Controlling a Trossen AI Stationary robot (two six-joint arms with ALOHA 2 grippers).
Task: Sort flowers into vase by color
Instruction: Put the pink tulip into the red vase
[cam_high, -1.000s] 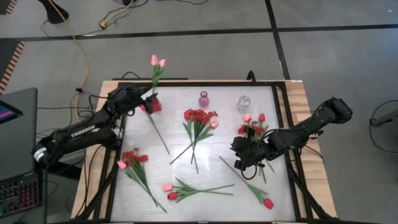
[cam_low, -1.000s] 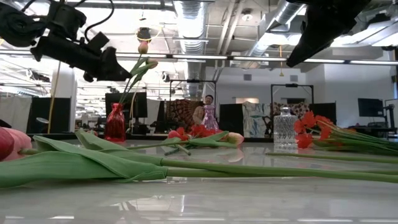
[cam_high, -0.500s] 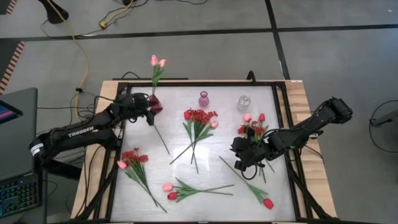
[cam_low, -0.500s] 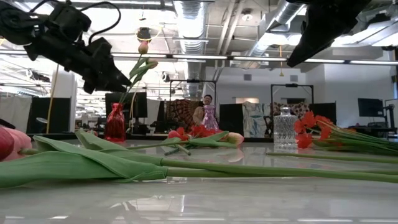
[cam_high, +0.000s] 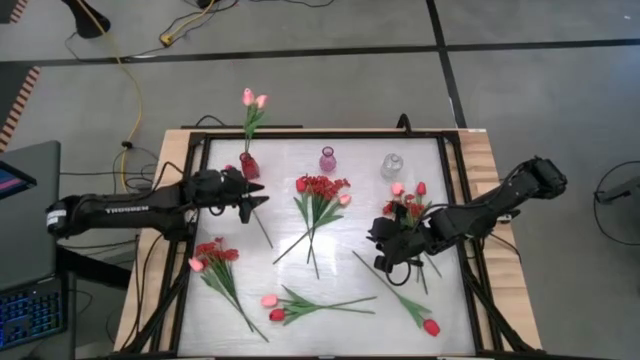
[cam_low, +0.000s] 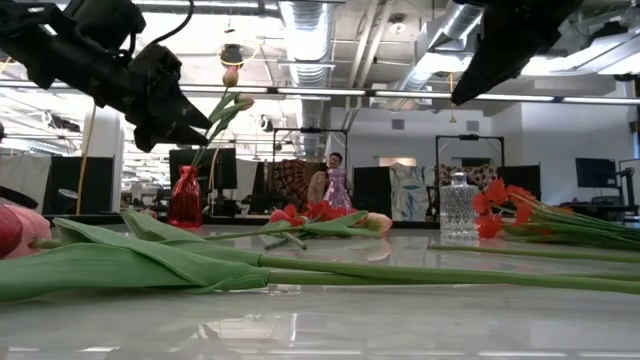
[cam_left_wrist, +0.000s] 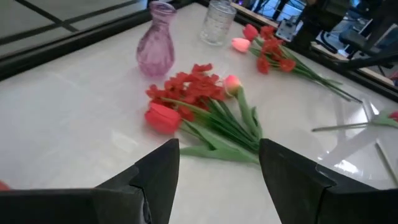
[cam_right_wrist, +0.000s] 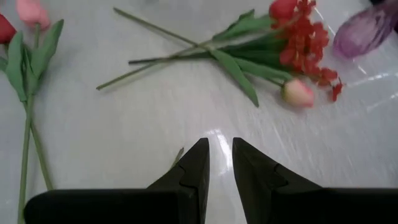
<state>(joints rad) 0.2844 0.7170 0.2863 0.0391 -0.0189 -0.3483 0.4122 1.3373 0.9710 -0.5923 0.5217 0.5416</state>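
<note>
left gripper (cam_high: 258, 201) fingers spread, holding nothing, above table near the red vase (cam_high: 249, 166), which holds pink tulips (cam_high: 252, 99). right gripper (cam_high: 381, 250) fingers narrowly parted, nothing between them, beside a red spray (cam_high: 408, 208). other flowers (cam_high: 318, 190) lie on the table (cam_high: 340, 230).

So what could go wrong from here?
The left gripper hovers well above the table near the red vase holding pink tulips; a swing might tip it. The middle bunch mixes red and pink, so one grab could take both colours. The right gripper hovers over crossing stems.
</note>
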